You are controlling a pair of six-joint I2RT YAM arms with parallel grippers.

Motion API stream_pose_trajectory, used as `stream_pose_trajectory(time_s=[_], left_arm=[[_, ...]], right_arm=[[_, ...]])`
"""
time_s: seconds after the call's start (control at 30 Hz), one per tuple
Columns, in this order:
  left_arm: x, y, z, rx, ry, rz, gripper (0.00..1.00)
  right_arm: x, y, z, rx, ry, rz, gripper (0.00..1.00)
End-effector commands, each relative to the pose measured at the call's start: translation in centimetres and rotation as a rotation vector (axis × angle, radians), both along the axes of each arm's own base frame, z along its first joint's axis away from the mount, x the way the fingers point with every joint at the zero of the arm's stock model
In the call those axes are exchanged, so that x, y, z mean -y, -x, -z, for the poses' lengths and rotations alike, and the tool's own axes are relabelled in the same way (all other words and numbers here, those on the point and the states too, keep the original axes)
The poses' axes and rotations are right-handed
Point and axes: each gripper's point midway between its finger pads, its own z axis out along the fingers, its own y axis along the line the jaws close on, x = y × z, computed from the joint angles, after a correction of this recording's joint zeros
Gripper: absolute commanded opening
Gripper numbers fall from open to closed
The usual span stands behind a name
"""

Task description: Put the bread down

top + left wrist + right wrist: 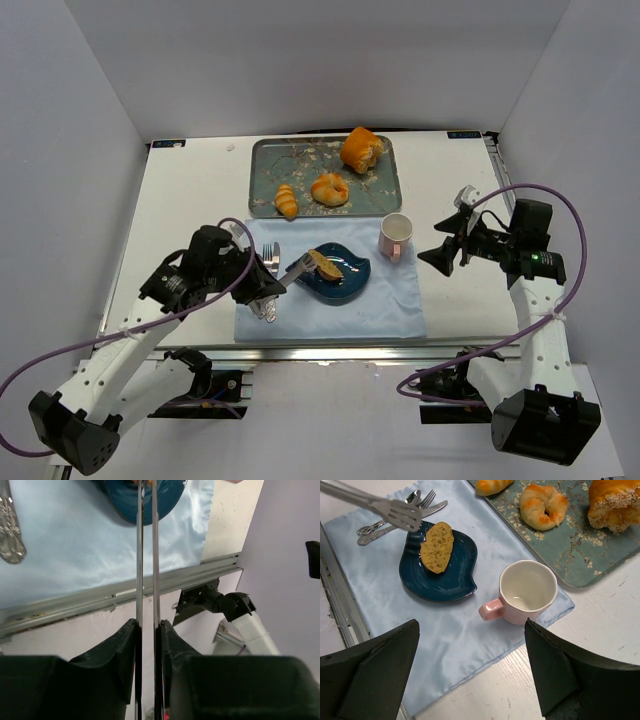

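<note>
The bread (322,264), a slim piece with a dark crust and a tan face, lies on the dark blue plate (345,280); it also shows in the right wrist view (437,546) on the plate (445,582). My left gripper (262,285) is shut on metal tongs (297,271). The tong tips (402,512) hang just beside the bread's end, over the plate's rim, not gripping it. In the left wrist view the two tong arms (146,555) run from my left gripper (148,625) to the plate (165,500). My right gripper (440,258) is open and empty, right of the mug (471,625).
A patterned tray (268,165) at the back holds a round orange bun (361,148), a croissant-like roll (329,189) and a small roll (287,200). A pink mug (396,236) stands right of the plate. Cutlery (270,262) lies on the light blue cloth (380,305).
</note>
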Motion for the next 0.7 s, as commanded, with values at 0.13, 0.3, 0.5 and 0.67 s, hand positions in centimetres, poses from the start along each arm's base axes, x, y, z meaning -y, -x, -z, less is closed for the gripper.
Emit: stream_pose_trajectory(time_s=[0.13, 0.3, 0.5, 0.67], left_arm=[[-2.5, -1.9, -4.5, 0.156, -0.115, -0.093, 0.21], [-8.9, -6.8, -4.1, 0.311, -0.543, -0.235, 0.20], [-16.4, -11.2, 0.6, 0.484, -0.963, -0.321, 0.23], [-20.9, -14.2, 4.5, 0.518, -0.938, -0.378, 0.33]], right_arm=[[-0.9, 1.4, -1.4, 0.077, 0.004, -0.096, 0.89], [-3.5, 1.5, 1.0, 0.048, 0.165, -0.125, 0.84], [-6.2, -0.9, 0.8, 0.012, 0.161, -0.026, 0.79], [-7.0, -4.5, 0.2, -0.085, 0.140, 0.110, 0.89]])
